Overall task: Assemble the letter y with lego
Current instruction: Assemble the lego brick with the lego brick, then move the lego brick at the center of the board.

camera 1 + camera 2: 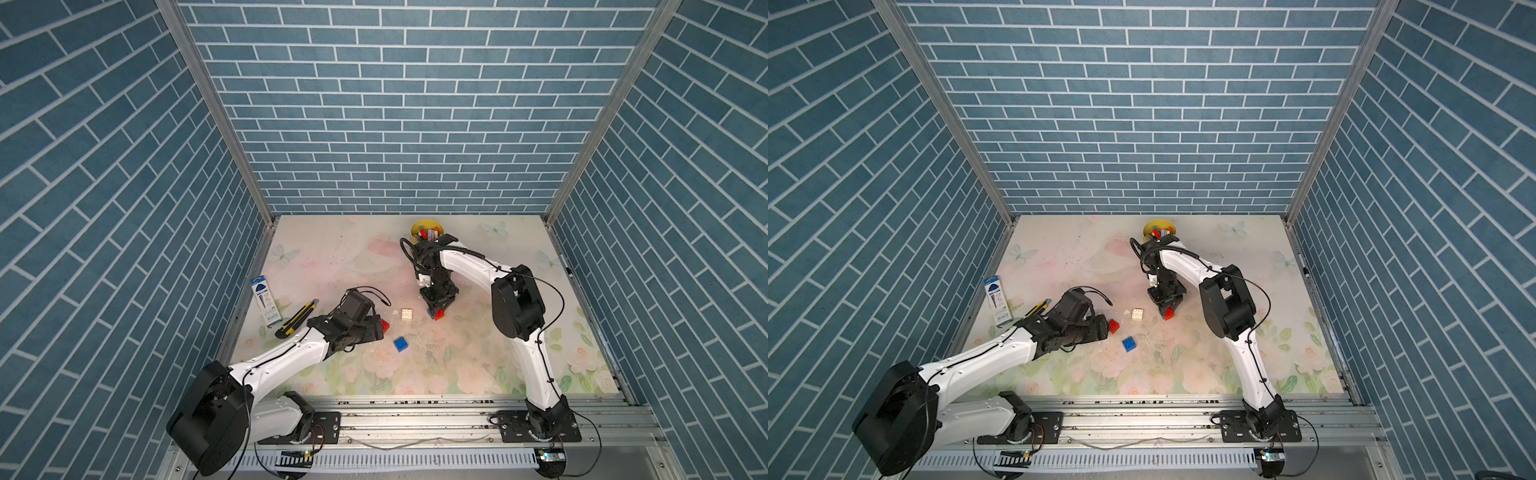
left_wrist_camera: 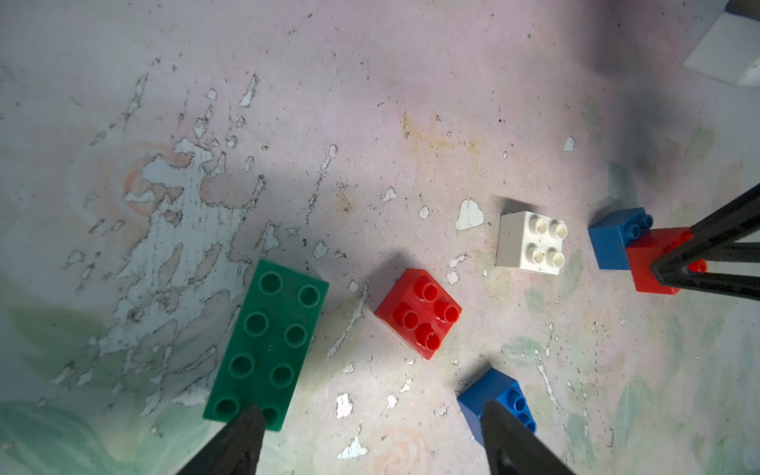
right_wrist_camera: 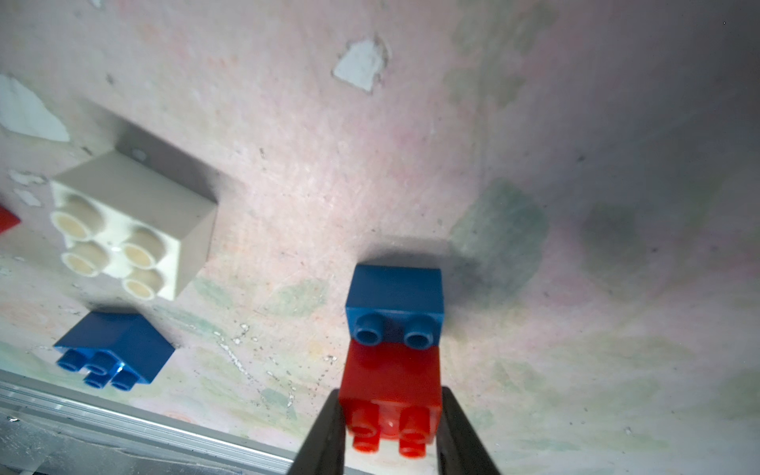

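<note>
A robot test cell, lab-style: two white arms point(image 1: 282, 357) bolted to an aluminium rail point(image 1: 415, 419), boxed in by printed blue-brick wall panels point(image 1: 395, 104) on metal posts point(image 1: 219, 112) — a worn floral mat point(image 1: 457, 365) as tabletop.

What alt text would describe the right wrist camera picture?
The right gripper clamps a red brick that sits half over a blue brick. A white brick and a second blue brick lie loose nearby on the worn floral mat.

Soft even light; red brick point(image 3: 390, 382) blurred near the lens.
</note>
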{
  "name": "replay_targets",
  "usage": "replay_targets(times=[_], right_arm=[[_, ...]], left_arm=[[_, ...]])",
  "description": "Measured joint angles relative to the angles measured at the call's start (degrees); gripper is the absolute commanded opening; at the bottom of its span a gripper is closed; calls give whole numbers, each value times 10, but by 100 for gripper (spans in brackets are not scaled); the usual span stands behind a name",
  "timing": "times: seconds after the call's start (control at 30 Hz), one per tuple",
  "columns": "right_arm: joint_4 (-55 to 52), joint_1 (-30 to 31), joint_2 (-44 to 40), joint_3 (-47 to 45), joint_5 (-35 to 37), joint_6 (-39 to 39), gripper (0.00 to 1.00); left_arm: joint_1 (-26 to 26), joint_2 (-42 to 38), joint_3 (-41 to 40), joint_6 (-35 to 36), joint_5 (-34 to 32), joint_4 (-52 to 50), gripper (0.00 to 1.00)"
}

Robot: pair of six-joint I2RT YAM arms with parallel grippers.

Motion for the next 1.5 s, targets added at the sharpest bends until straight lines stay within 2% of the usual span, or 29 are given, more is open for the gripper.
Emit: replay_targets(times=[0.3, 0.53, 0.8, 1.03, 1.23, 1.5], right_arm=[[-3, 4, 12, 24, 2, 0, 40], [37, 10, 23, 27, 2, 3, 55], [52, 11, 5, 15, 8, 5, 57], [92, 11, -106, -64, 32, 18, 57], [157, 11, -233, -178, 36, 42, 56], [238, 11, -333, -335, 18, 77, 55]], left_arm=[[-1, -8, 0, -2, -3, -5, 85], [-2, -10, 0, -4, -9, -7, 85], [-4, -10, 0, -4, -14, -12, 85], [-8, -16, 13, -12, -41, -55, 87], [-8, -9, 45, -20, -93, -108, 85], [-7, 73, 96, -12, -143, -128, 78]])
